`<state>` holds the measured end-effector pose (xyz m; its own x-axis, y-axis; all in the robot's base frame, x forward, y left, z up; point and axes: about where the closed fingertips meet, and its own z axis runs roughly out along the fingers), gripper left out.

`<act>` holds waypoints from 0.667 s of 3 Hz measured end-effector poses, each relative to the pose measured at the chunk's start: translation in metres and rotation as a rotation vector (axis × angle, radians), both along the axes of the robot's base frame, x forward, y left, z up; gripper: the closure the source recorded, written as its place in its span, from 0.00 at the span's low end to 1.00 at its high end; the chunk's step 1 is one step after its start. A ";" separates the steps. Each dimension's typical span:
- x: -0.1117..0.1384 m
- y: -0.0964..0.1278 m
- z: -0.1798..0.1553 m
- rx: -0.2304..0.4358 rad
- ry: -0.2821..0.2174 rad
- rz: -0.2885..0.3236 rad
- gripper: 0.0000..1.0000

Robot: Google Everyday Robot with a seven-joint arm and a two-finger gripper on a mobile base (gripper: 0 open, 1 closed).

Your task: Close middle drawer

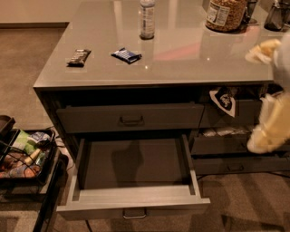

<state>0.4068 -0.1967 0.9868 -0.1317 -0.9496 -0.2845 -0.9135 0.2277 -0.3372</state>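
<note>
The middle drawer (136,199) is a wide dark grey drawer pulled far out of the cabinet toward me. Its smooth grey inside (133,163) is bare, and its small metal handle (134,213) hangs at the centre of the shallow front. Above it sits the taller-fronted wide drawer (131,118), only slightly out. My gripper (265,136), pale yellow and white, hangs at the right edge in front of the narrow right-hand drawers. It is well to the right of the open drawer and apart from it.
On the grey countertop (181,63) are a bottle (147,18), a jar (225,13), a dark snack bar (79,56) and a blue packet (126,55). Narrow right-hand drawers (226,145) stand partly open with a cloth (223,100). A black cart (22,156) of items stands at the left.
</note>
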 end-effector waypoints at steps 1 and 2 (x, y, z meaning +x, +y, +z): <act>-0.053 0.002 0.000 0.044 -0.134 0.013 0.00; -0.074 0.023 -0.042 0.121 -0.151 0.086 0.00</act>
